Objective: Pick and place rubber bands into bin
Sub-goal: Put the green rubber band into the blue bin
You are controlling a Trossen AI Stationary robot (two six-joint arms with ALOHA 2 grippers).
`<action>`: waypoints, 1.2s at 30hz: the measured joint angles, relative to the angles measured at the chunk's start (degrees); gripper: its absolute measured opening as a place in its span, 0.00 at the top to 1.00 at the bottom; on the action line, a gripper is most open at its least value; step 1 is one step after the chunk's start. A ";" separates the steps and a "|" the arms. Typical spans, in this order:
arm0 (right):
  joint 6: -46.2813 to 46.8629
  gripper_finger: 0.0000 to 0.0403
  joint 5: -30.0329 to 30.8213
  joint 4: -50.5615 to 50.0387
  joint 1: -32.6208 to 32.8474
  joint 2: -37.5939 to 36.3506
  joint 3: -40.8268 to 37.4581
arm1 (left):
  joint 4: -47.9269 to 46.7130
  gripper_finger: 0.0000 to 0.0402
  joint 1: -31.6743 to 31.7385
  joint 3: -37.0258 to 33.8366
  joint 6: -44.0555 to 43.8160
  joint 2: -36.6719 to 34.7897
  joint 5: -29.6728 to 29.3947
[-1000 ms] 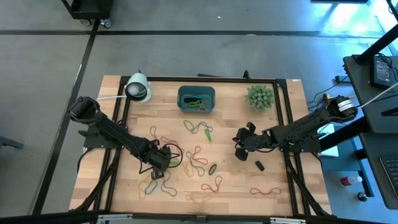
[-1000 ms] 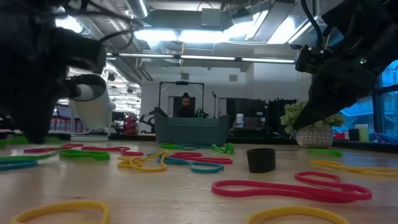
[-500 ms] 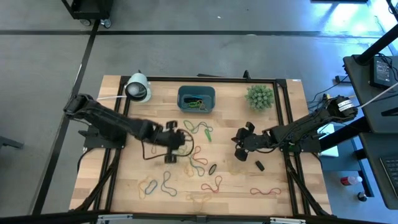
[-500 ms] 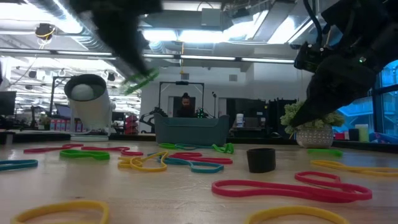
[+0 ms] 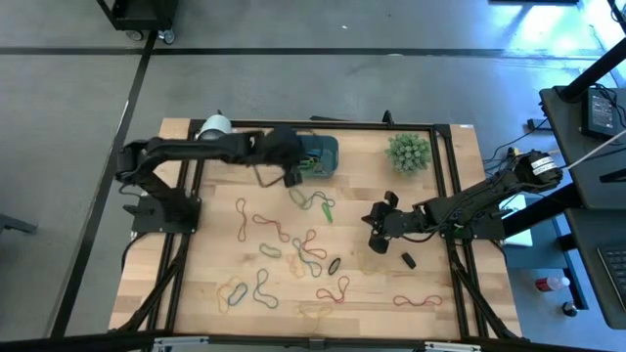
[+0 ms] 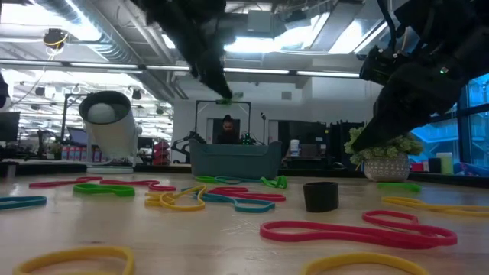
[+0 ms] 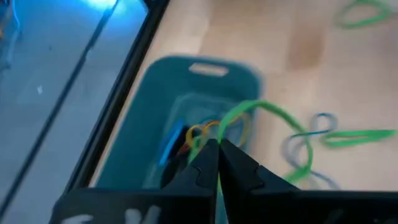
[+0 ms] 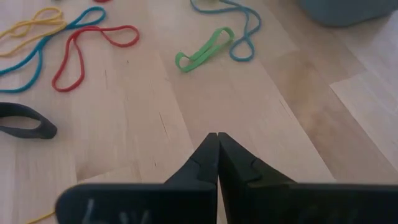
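Observation:
My left gripper (image 5: 290,164) hovers over the left part of the teal bin (image 5: 325,147), shut on a green rubber band (image 7: 268,113). In the left wrist view the bin (image 7: 144,130) lies just beyond the fingertips (image 7: 217,148) and holds a few bands. The low view shows this gripper (image 6: 217,85) high above the bin (image 6: 233,161). Many loose rubber bands (image 5: 303,244) lie flat on the wood. My right gripper (image 5: 376,231) stays shut and empty low over the table's right half, its tips (image 8: 217,137) over bare wood. My left gripper pinches the green rubber band between its two shut fingers at one end of the loop (image 7: 216,133). The fingers point down and mainly to the right. The band is lifted clear of the table, and its free loop curls slack beyond the fingertips over the bin's edge.
A white cylinder (image 5: 216,131) stands at the far left, a spiky green ball plant (image 5: 408,153) at the far right. A small black cup (image 6: 321,196) and a black ring (image 5: 335,265) sit among the bands. A person (image 6: 228,130) is in the room behind.
My left gripper rose from the bands in the table's near-left part, carrying a green rubber band. It swung toward the far edge and to the right, and now stands over the bin. The band is lifted clear of the table.

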 joint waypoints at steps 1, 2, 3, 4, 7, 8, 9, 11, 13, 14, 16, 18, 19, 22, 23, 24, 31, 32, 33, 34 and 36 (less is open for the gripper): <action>-0.46 0.99 0.00 0.24 0.00 0.00 0.00 | -0.25 0.99 1.69 0.19 0.07 1.07 0.90; -0.63 0.99 0.00 0.31 0.00 0.00 0.00 | -0.19 0.99 3.21 0.40 0.14 2.35 1.53; -0.63 0.99 0.00 0.31 0.00 0.00 0.00 | 0.02 0.99 4.62 0.66 0.15 3.82 2.00; -0.63 0.99 0.00 0.27 0.00 0.00 0.00 | 0.18 0.99 5.90 0.80 0.15 5.32 2.62; -0.82 0.99 0.00 0.27 -0.01 0.00 0.00 | -0.01 0.99 8.96 1.19 0.23 9.84 4.79; -0.82 0.99 0.00 0.27 0.00 0.00 0.00 | 0.07 0.99 9.66 1.35 0.60 11.35 5.54; -0.82 0.99 0.00 0.27 -0.01 0.00 0.00 | -0.04 0.99 10.24 1.57 1.09 12.85 5.85; -1.11 0.99 0.00 0.27 0.00 0.00 0.00 | -0.06 0.99 11.03 2.22 1.57 15.66 5.91; -1.90 0.99 0.00 0.35 0.00 0.00 0.00 | -0.09 0.98 11.17 2.95 1.64 17.80 5.74; -1.89 0.99 0.00 0.33 0.00 0.00 0.00 | -0.03 0.97 11.15 3.31 1.66 18.60 5.68; -1.89 0.99 0.00 0.33 -0.01 0.00 0.00 | -0.17 0.94 11.12 3.80 1.68 19.55 5.68; -1.89 0.99 0.00 0.33 -0.02 0.00 0.00 | 0.04 0.91 11.02 4.08 1.68 19.90 5.62; -1.89 0.99 0.00 0.35 0.00 0.00 0.00 | -0.19 0.89 11.02 4.08 1.68 19.87 5.56; -1.90 0.99 0.00 0.35 -0.02 0.00 0.00 | -0.98 0.82 11.04 4.08 1.64 19.64 5.58; -1.89 0.99 0.00 0.35 -0.02 0.00 0.00 | -1.53 0.80 11.04 4.10 1.64 19.54 5.58; -1.89 0.99 0.00 0.34 -0.01 0.00 0.00 | -2.12 0.78 11.01 4.14 1.66 19.50 5.64; -1.92 0.99 0.00 0.67 -0.01 0.00 0.00 | -8.30 0.67 10.98 4.51 1.05 19.21 5.71; -1.92 0.99 0.01 0.67 0.00 0.00 0.00 | -9.66 0.67 10.98 4.89 0.61 18.85 5.64; -1.92 0.99 0.00 0.71 -0.01 0.00 0.00 | -10.37 0.66 10.98 5.46 0.37 18.41 5.60; -1.92 0.99 0.01 0.75 0.00 0.00 0.00 | -10.93 0.66 10.98 6.09 0.26 17.75 5.65; -1.99 0.99 0.00 0.88 0.00 0.00 0.00 | -11.73 0.66 10.98 6.82 0.10 15.74 5.65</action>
